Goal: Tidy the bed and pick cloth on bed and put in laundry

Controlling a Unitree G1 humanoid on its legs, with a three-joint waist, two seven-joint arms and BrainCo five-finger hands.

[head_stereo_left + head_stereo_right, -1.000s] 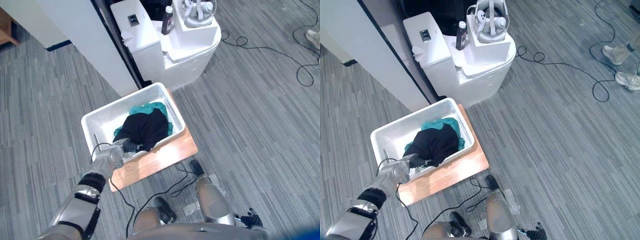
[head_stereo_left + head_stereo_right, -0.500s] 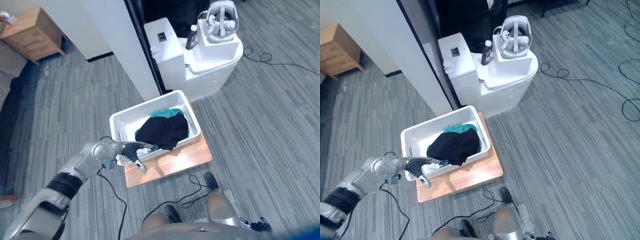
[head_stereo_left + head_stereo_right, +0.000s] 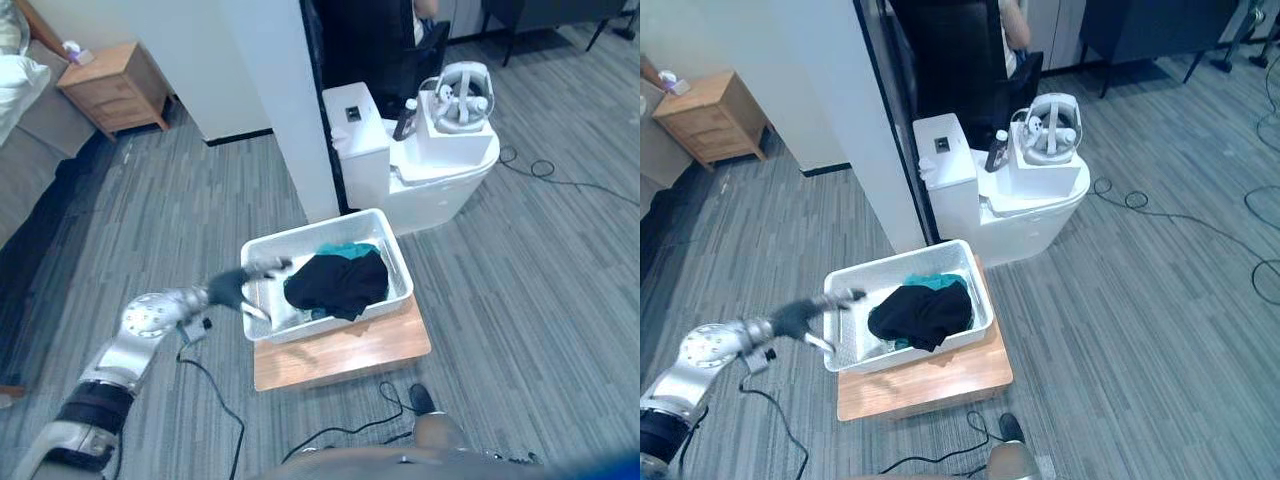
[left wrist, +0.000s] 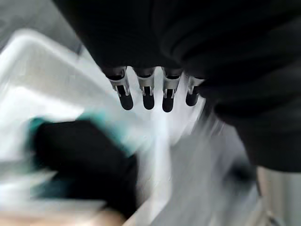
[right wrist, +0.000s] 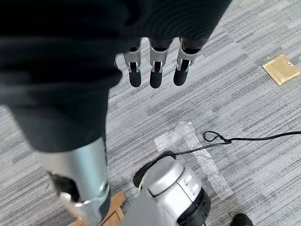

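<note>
White bedding [image 3: 12, 85] shows well away from the laundry bin [image 3: 300, 234], up and to its left, with a wooden nightstand [image 3: 108, 88] between the two but much nearer the bedding.

The left hand [image 3: 232, 289] hovers just at the bin's left rim. Its own wrist view shows the fingers [image 4: 145, 92] straight and released, with nothing between them. Whether a fingertip touches the rim is too smeared to say.

The cloth is in the bin: a black cloth [image 3: 338, 282] heaped toward its right half, lying over a teal cloth [image 3: 345, 249] that peeps out at the far side. The black one's lower edge drapes onto the bin's near rim. The bin sits on a wooden table [image 3: 340, 352] that juts out past its near side.

Right of the bin and beyond it stands a white toilet [image 3: 420, 170] with a headset [image 3: 458, 92] on top. The right hand [image 5: 155, 66] hangs over the floor, fingers loose and empty.

The drop looks done, so the step is getting the hand clear — best done by lifting up and out over the left rim with the fingers kept straight, so no tip hooks the fabric or nudges the bin along its table. The draped edge could slide out; a light push toward the bin's middle would settle it before heading for the bedding.
</note>
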